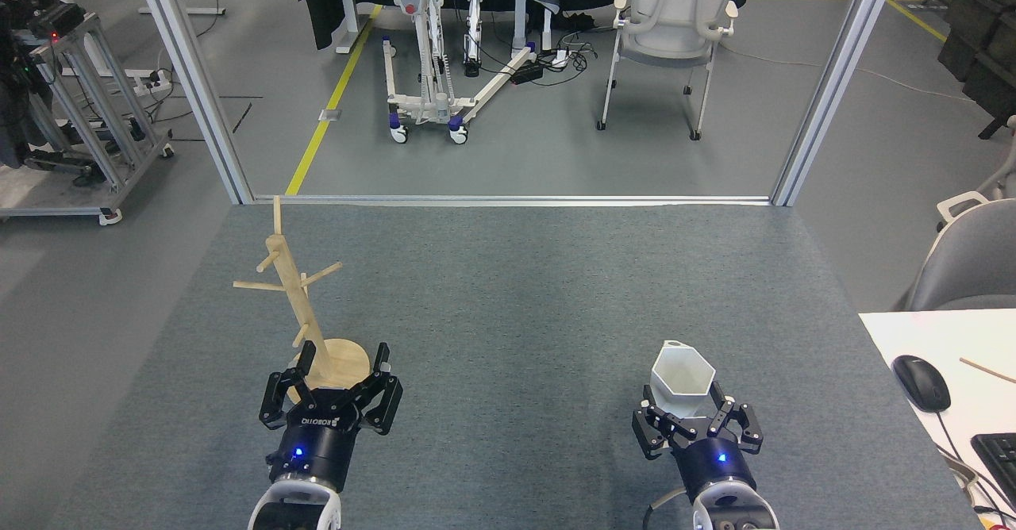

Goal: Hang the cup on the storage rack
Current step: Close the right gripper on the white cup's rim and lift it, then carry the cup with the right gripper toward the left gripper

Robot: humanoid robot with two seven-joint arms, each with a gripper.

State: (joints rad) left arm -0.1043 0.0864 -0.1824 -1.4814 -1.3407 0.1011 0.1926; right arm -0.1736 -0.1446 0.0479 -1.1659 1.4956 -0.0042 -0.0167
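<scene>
Item: the cup point(681, 380), white, faceted, hexagonal rim, tapering toward its base; upright on the grey mat point(508, 316) at the near right, small loop handle at its far-left rim. Looks rigid and thin-walled, probably light; the smooth sloped facets may slip upward out of a squeeze, and it would likely chip if dropped. Best hold, by my estimate: across two opposite flat facets, leaving the handle hole free for a peg. Right gripper point(686, 405): fingers spread, flanking the cup's lower body, not clamped. Left gripper point(343, 355): fingers apart, empty, held well above the mat on the near side of the storage rack point(298, 296), which stands well apart to the left.
</scene>
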